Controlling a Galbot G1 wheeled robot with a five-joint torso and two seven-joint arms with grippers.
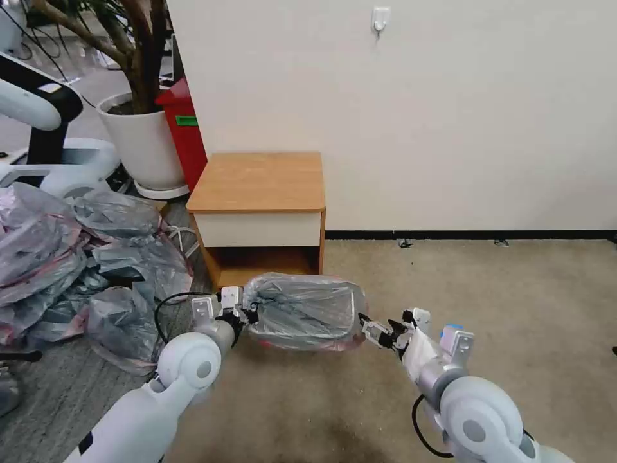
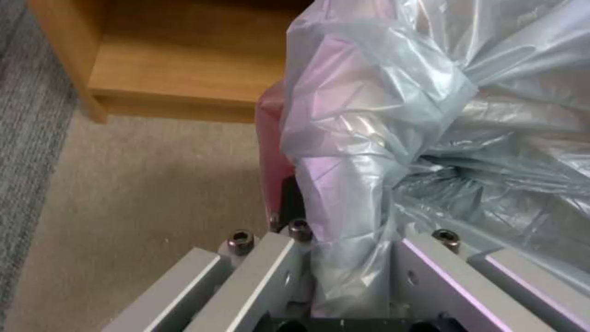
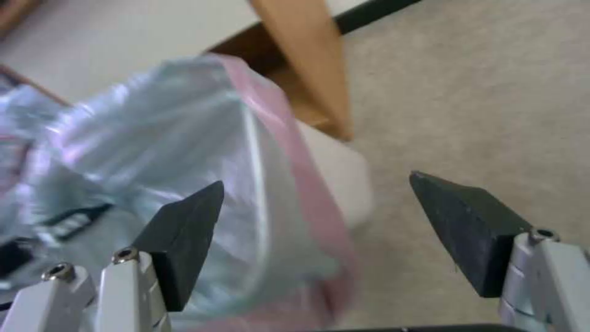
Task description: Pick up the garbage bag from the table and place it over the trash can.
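Observation:
The garbage bag (image 1: 305,312), grey and crinkly with a pink rim band, is spread over the trash can on the carpet in front of the table (image 1: 260,180). A bit of the cream trash can (image 3: 341,184) shows under the pink band. My left gripper (image 1: 247,313) is at the bag's left end, and in the left wrist view the garbage bag (image 2: 430,115) runs bunched between its fingers (image 2: 292,198). Just off the bag's right end, my right gripper (image 1: 369,326) is open, with its black pads (image 3: 184,230) spread either side of the rim band and touching nothing.
A heap of similar grey bags (image 1: 71,257) lies on the floor at the left. A white plant pot (image 1: 144,145) and a red box (image 1: 186,128) stand behind it beside the table. Open carpet (image 1: 501,296) stretches to the right, up to the wall.

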